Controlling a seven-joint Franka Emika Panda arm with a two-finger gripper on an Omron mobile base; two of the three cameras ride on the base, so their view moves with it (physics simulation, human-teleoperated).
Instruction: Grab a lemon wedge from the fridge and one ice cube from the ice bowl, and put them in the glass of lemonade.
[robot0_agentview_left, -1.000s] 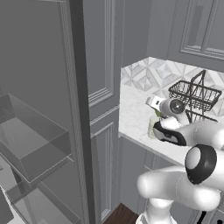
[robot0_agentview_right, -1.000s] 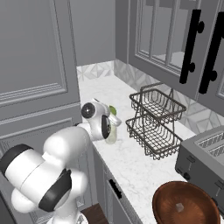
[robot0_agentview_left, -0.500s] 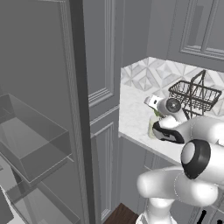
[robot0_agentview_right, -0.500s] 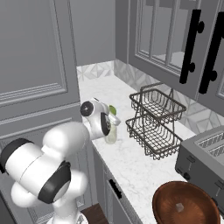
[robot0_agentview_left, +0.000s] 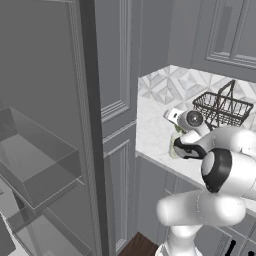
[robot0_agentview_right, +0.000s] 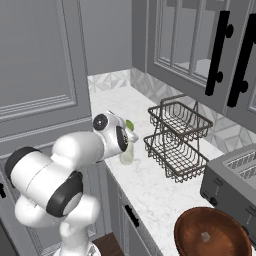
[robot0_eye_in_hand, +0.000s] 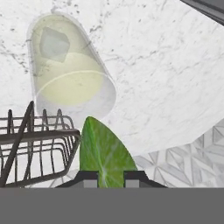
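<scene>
item 1, lemon wedge (robot0_eye_in_hand: 104, 151): small leaf-shaped piece, green with pale veins in the hand view, pointed at its far end; a green sliver of it (robot0_agentview_right: 129, 124) shows beside the hand in the right base view. it sits between the 2 dark finger tips of the gripper (robot0_eye_in_hand: 110, 176), which is narrowed onto it and holds it.

item 2, glass of lemonade (robot0_eye_in_hand: 70, 72): clear straight-sided tumbler, pale yellow liquid, 1 greyish cube visible inside. it stands on the white marble counter (robot0_eye_in_hand: 166, 74). in the hand view it lies at 11 o'clock from the wedge, its rim near the wedge's tip but apart from it. in the right base view the glass (robot0_agentview_right: 126, 154) stands just below the hand, near the counter's front edge; in the left base view it (robot0_agentview_left: 176, 145) shows partly behind the arm.

item 3, ice bowl (robot0_agentview_right: 212, 235): wide glossy reddish-brown bowl, 1 pale cube inside, at 5 o'clock in the right base view, well apart from the gripper.

item 4, fridge (robot0_agentview_left: 45, 140): door open, pale grey inside, clear drawers, at 9 o'clock in the left base view.

item 5, wire basket rack (robot0_agentview_right: 177, 140): dark, 2 tiers, on the counter at 3 o'clock from the glass in the right base view.

item 6, toaster (robot0_agentview_right: 232, 175): grey, beside the bowl.

writing: no legible brands or labels.
</scene>
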